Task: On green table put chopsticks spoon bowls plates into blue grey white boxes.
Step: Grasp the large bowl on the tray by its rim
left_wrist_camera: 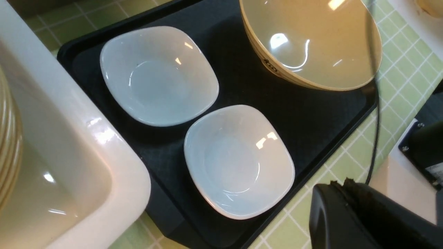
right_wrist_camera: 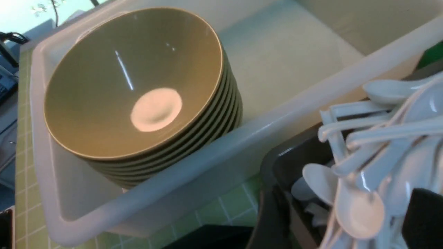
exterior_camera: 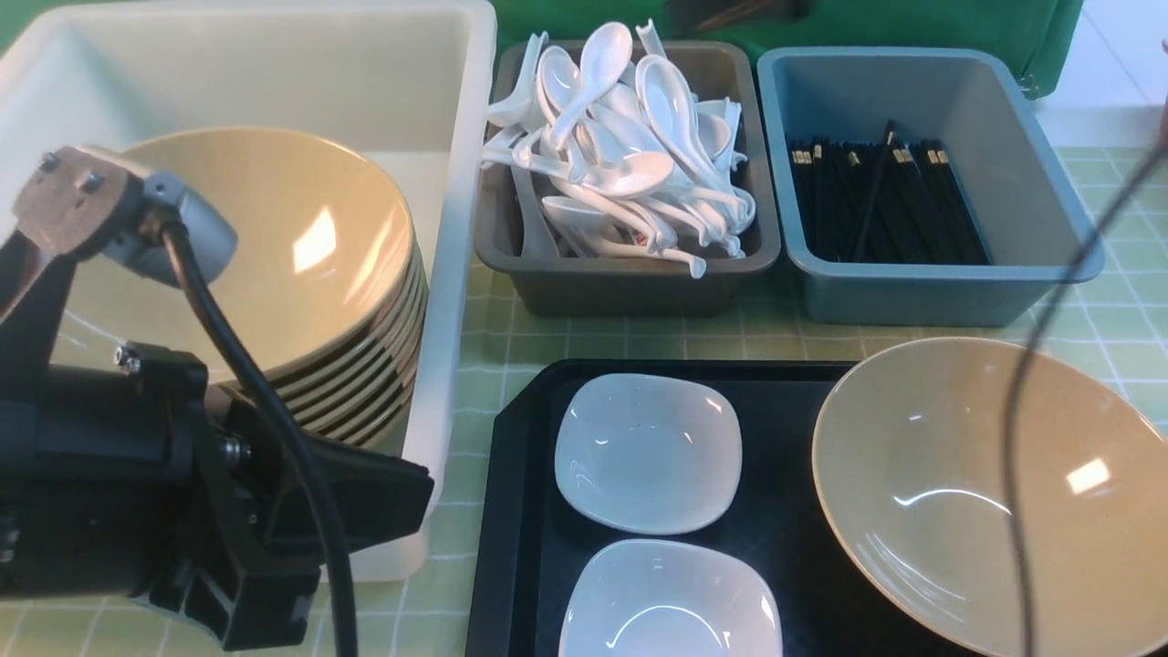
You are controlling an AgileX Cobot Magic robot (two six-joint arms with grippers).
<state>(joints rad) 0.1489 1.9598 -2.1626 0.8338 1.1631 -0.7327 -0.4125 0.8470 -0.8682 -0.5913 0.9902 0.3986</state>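
- Tray (exterior_camera: 516, 511), black, at 6 o'clock, carries two white plates (exterior_camera: 648, 452), with a tan bowl (exterior_camera: 967, 484) at its 3 o'clock side.
- Left gripper (exterior_camera: 392, 497) at 8 o'clock, jaws pressed together.
- White box (exterior_camera: 447, 274) at 10 o'clock holds stacked bowls (exterior_camera: 274, 255).
- Grey box (exterior_camera: 630, 283) at 12 o'clock is heaped with spoons (exterior_camera: 620, 137); right gripper (right_wrist_camera: 346, 221) is over them, jaws spread.
- Blue box (exterior_camera: 912, 292) at 2 o'clock holds chopsticks (exterior_camera: 885, 201).

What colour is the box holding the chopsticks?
Blue-grey box, with black chopsticks inside; clearest in the front view.
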